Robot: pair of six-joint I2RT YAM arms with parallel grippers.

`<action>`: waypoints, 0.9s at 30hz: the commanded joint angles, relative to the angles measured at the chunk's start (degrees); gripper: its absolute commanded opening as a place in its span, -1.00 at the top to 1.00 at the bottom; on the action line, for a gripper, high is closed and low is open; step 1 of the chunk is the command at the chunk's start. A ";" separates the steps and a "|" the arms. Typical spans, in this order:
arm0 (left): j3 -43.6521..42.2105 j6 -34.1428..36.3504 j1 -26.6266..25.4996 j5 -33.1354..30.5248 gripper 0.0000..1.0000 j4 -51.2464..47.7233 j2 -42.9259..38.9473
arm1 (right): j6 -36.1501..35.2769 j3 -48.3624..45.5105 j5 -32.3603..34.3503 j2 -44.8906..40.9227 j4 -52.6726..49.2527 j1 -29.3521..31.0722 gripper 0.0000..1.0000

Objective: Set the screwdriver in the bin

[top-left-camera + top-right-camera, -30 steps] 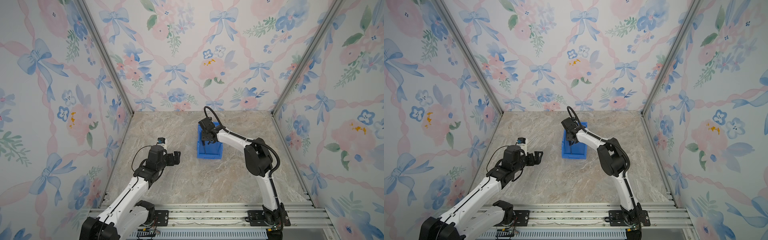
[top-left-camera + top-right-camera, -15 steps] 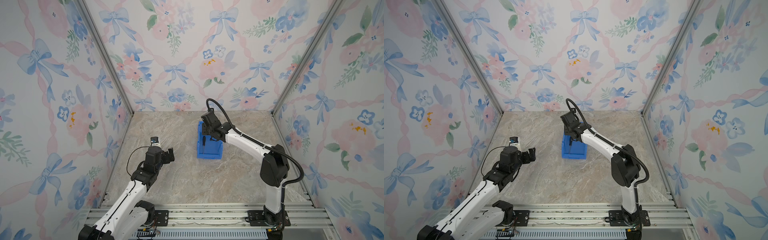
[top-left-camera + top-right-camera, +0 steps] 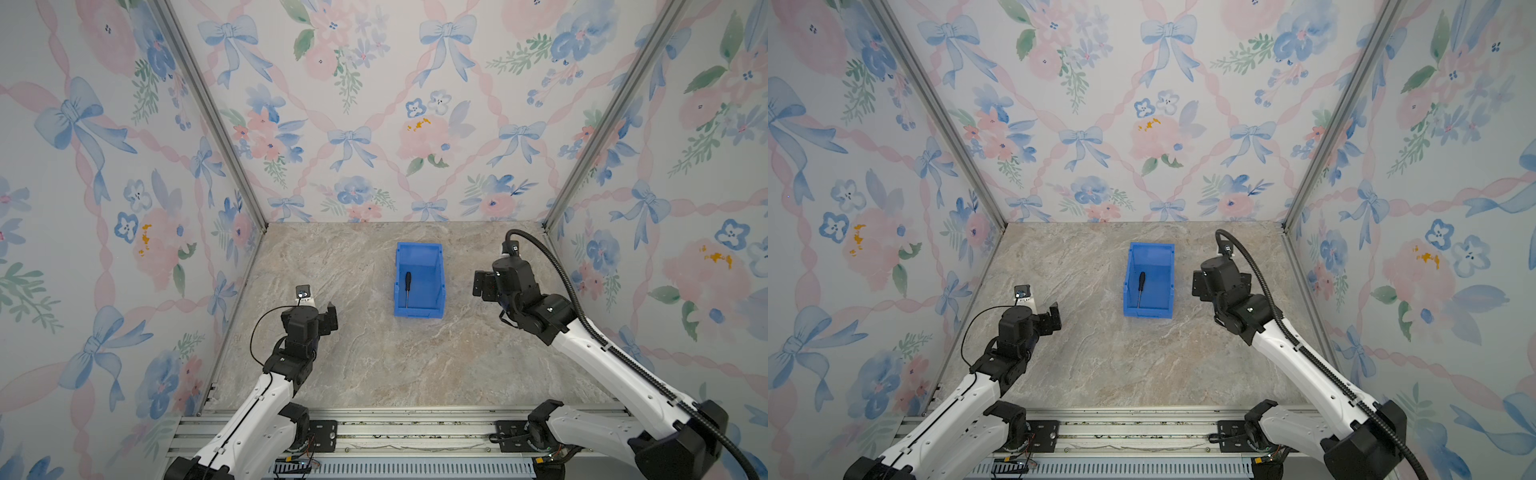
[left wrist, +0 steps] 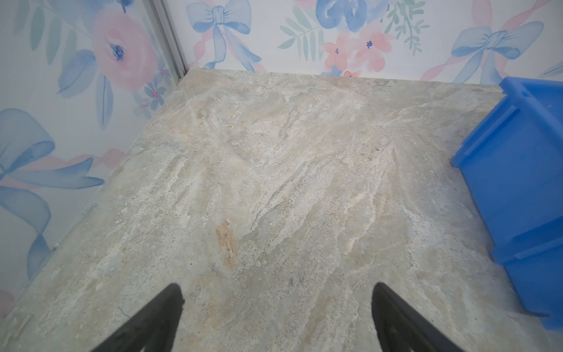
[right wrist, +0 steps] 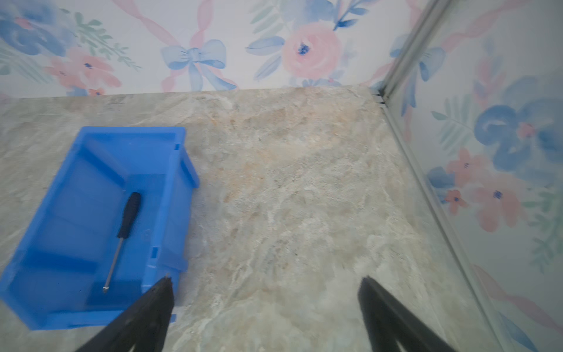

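- the screwdriver [image 3: 407,289] lies flat on the floor of the blue bin [image 3: 419,247], its handle toward the back wall.
- the right gripper [image 5: 267,279] is spread wide and empty, beside the bin.
- the left gripper [image 4: 277,288] is spread wide and empty, over the marble tabletop [image 4: 274,152].

No legible text, label, brand or number anywhere

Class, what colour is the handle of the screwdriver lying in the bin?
The screwdriver handle is black, clearest in the right wrist view.
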 commanded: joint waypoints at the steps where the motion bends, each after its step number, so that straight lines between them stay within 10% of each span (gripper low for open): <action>1: -3.55 5.91 2.32 -0.19 -0.95 9.21 -0.77 | -3.01 -8.13 -1.79 -5.97 3.73 -8.45 -0.94; 13: -9.83 6.30 5.30 2.24 -0.95 24.64 8.42 | -13.91 -30.69 -7.92 -4.55 37.15 -19.90 -0.94; 27: -10.52 9.87 6.93 4.08 -0.95 45.08 20.70 | -16.10 -32.69 -16.84 15.42 65.61 -24.51 -0.94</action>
